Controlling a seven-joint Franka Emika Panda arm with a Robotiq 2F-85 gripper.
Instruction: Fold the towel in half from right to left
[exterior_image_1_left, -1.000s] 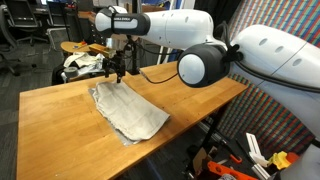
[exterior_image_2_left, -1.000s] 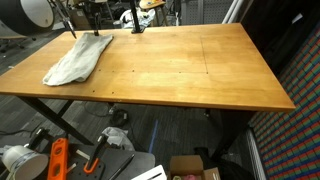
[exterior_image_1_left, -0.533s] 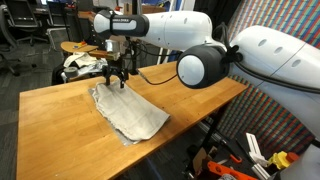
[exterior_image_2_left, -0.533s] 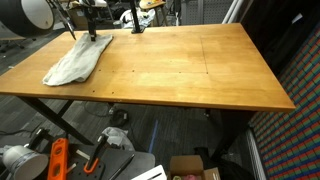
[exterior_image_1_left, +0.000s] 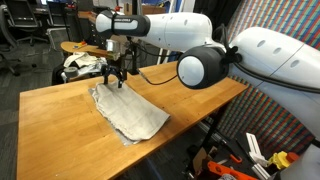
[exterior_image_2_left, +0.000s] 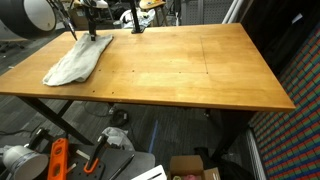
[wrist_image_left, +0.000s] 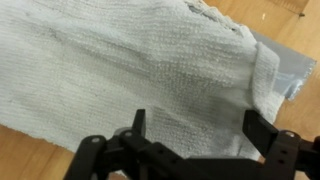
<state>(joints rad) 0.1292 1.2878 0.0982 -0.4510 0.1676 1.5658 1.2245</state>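
The wooden table (exterior_image_1_left: 55, 120) fills most of both exterior views, its top a warm orange-brown (exterior_image_2_left: 190, 70). The white robot arm (exterior_image_1_left: 200, 62) reaches across it from one side, thick and rounded, narrowing toward the wrist.

The towel (exterior_image_1_left: 130, 112) lies flat on the tabletop as a long, uneven strip. One end sits right under the wrist and the other runs out toward the table's edge. In an exterior view it lies near one corner of the table (exterior_image_2_left: 75, 62), well apart from the wide bare stretch of wood. It is pale grey-white and thin, with soft ripples and faint crease lines across it. The wrist view shows its surface (wrist_image_left: 120, 70) close up: a fine looped weave, long shallow folds running diagonally, and a rumpled hem on one side. Just beyond that hem a smoother, darker blue-grey edge shows against the wood.

The gripper (exterior_image_1_left: 116, 80) hangs above the towel's far end, pointing down. Its two dark fingers stand spread wide with nothing between them. In the wrist view the gripper (wrist_image_left: 194, 125) frames a patch of cloth near the rumpled hem. Whether the fingertips touch the fabric cannot be told.

Behind the table sits a smaller white-and-dark fabric bundle (exterior_image_1_left: 78, 65).
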